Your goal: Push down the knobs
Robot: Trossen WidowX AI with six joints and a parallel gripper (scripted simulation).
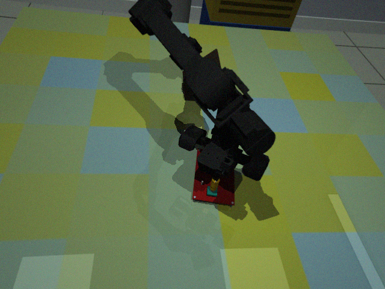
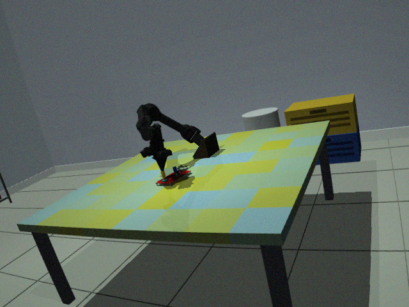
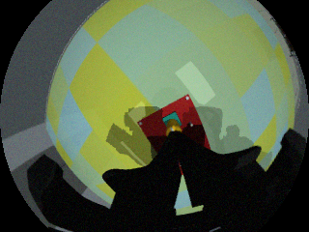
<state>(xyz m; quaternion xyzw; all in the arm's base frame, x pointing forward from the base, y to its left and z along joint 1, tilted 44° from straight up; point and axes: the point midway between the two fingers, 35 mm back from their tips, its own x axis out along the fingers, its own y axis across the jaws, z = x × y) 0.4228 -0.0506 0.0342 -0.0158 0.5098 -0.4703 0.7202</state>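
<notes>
The arm (image 2: 154, 128) rose from its base (image 2: 206, 146) near the table's far side, folded at a high elbow and dropped almost straight down over the red board (image 1: 214, 186). From the top view its links ran in a diagonal line from the upper edge of the picture to the board, with the wrist housing covering the board's far half. The gripper (image 2: 162, 169) pointed downward, tapering to a narrow tip. Its jaws were closed tight together with nothing between them, and the tip rested on the top of the orange knob (image 1: 213, 184), or just above it; the pictures did not settle which.

The board lay near the middle of the checked table (image 2: 264, 211), on a pale green square beside a yellow one. The orange knob stood upright on a teal potentiometer (image 1: 212, 192) toward the board's near end. In the exterior view a blue knob (image 2: 174, 170) stood on the board behind the gripper, apart from it, on the side toward the base. How far down either knob sat on its shaft was too small to tell.

In the wrist view the dark fingers met in 1 wedge at the orange knob (image 3: 173, 130), with the board (image 3: 193, 112) showing above them.

Beyond the table stood a yellow and blue crate (image 2: 325, 126) and a grey cylinder (image 2: 261, 119).
</notes>
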